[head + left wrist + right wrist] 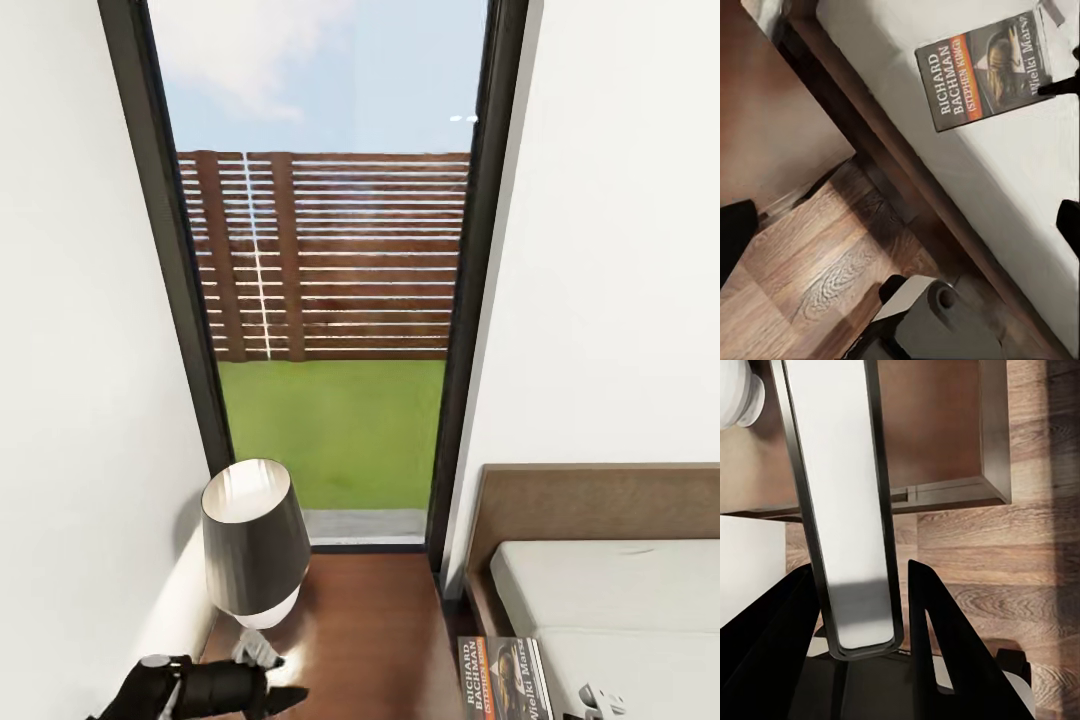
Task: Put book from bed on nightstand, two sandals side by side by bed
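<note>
My right gripper [859, 574] is shut on the book [847, 510], whose white page edge runs between the two black fingers [937, 645]. From the head view, the book [505, 678] shows its dark cover with an orange band at the bed's [620, 590] left edge, beside the nightstand [370, 620]. The left wrist view shows the cover [982, 71] over the pale mattress [1020, 180]. My left gripper [268, 670] hovers open over the nightstand's near left corner, holding nothing. The two sandals are out of view.
A dark-shaded lamp [255, 545] stands on the nightstand's left side, close to my left arm. Behind it is a tall black-framed window [330, 300] between white walls. Wood-plank floor [810, 262] runs between nightstand and bed frame [907, 172].
</note>
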### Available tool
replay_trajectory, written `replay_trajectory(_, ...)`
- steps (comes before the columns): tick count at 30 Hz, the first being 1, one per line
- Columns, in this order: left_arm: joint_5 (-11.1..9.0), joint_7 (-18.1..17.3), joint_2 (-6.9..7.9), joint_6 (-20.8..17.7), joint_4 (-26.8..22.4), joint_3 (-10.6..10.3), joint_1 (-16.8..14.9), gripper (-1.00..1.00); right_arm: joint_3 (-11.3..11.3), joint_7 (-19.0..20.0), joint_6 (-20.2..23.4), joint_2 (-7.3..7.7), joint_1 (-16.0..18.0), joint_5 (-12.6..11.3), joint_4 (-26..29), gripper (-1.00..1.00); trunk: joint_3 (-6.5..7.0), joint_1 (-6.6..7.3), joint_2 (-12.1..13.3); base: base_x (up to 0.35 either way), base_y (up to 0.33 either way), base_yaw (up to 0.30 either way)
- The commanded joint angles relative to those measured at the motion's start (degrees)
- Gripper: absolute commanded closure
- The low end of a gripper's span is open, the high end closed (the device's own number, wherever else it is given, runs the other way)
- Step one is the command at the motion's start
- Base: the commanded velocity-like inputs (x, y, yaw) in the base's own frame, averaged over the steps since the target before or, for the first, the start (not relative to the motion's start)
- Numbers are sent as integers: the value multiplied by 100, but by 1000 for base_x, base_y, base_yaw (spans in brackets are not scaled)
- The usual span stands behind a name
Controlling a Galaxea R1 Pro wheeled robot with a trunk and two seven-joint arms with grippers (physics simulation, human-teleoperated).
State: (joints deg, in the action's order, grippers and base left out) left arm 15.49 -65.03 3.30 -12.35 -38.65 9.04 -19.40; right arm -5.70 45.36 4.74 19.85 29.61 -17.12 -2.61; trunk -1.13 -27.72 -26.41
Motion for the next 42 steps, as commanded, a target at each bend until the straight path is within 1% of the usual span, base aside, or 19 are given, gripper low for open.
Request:
replay_trajectory(1, -91, -170, -2, -327, -311, 39, -3, -100, -40, 27, 35, 1, 10, -63, -11, 100, -13, -4, -12, 0, 0, 0)
replay_trajectory(2, -161, -217, 1, -452, -441, 47, -4, -100, -41, 29, 35, 1, 10, -63, -11, 100, -13, -4, -12, 0, 0, 0)
replay_trajectory(3, -392, -309, 27, -785, -780, 94, -8, -100, -41, 32, 35, 1, 8, -63, -11, 100, -13, -4, -12, 0, 0, 0)
replay_trajectory(4, -570, -347, 72, -937, -937, 162, -9, -100, -43, 33, 36, 1, 7, -63, -9, 100, -13, -4, -12, 0, 0, 0)
replay_trajectory(6, -1038, -374, 236, -1079, -1072, 463, -4, -100, -39, 39, 36, 1, 9, -63, -6, 100, -13, -4, -12, 0, 0, 0)
replay_trajectory(8, -1475, -356, 315, -973, -831, 804, 3, -100, -36, 63, 40, 15, 8, -68, -5, 100, -13, -4, -12, 0, 0, 0)
replay_trajectory(9, -1518, -354, 321, -903, -731, 840, 3, -100, -36, 66, 41, 19, 9, -69, -4, 100, -13, -4, -12, 0, 0, 0)
replay_trajectory(11, -1620, -343, 335, -525, -335, 923, 5, -100, -35, 75, 43, 34, 8, -71, -4, 100, -13, -4, -12, 0, 0, 0)
replay_trajectory(12, -1652, -327, 336, -268, -133, 945, 6, -100, -33, 78, 44, 40, 9, -71, -3, 100, -13, -4, -12, 0, 0, 0)
replay_trajectory(15, -1672, -321, 336, -51, 14, 963, 6, -100, -35, 94, 44, 47, 9, -72, -1, 100, -13, -4, -12, 0, 0, 0)
replay_trajectory(17, -1677, -319, 327, 13, 56, 966, 6, -100, -36, 104, 48, 51, 10, -72, 30, 100, -13, -4, -12, 0, 0, 0)
replay_trajectory(21, -1681, -312, 227, 57, 81, 975, 6, -100, -10, 127, 119, 55, 10, -70, 96, 100, -13, -4, -12, 0, 0, 0)
replay_trajectory(24, -1681, -302, 185, 65, 86, 976, 6, -100, 30, 136, 251, 146, 10, -73, 253, 100, -13, -4, -12, 0, 0, 0)
replay_trajectory(26, -1681, -272, 179, 66, 87, 977, 6, -100, 44, 138, 538, 244, 10, -78, 623, 100, -13, -4, -12, 0, 0, 0)
replay_trajectory(29, -1681, -202, 174, 66, 90, 977, 6, -100, 72, 139, 1219, 424, 10, -127, 1242, 100, -13, -4, -12, 0, 0, 0)
replay_trajectory(31, -1681, -172, 172, 66, 93, 977, 6, -100, 130, 140, 1751, 583, 10, -288, 1691, 100, -13, -4, -12, 0, 0, 0)
replay_trajectory(32, -1681, -161, 173, 66, 93, 977, 6, -100, 178, 140, 2007, 699, 10, -467, 1935, 100, -13, -4, -12, 0, 0, 0)
replay_trajectory(36, -1681, -153, 172, 67, 94, 977, 6, -100, 221, 140, 2227, 808, 10, -770, 2240, 100, -13, -4, -12, 0, 0, 0)
replay_trajectory(42, -1681, -151, 172, 67, 94, 977, 6, -100, 193, 137, 2374, 816, 10, -855, 2690, 100, -13, -4, -12, 0, 0, 0)
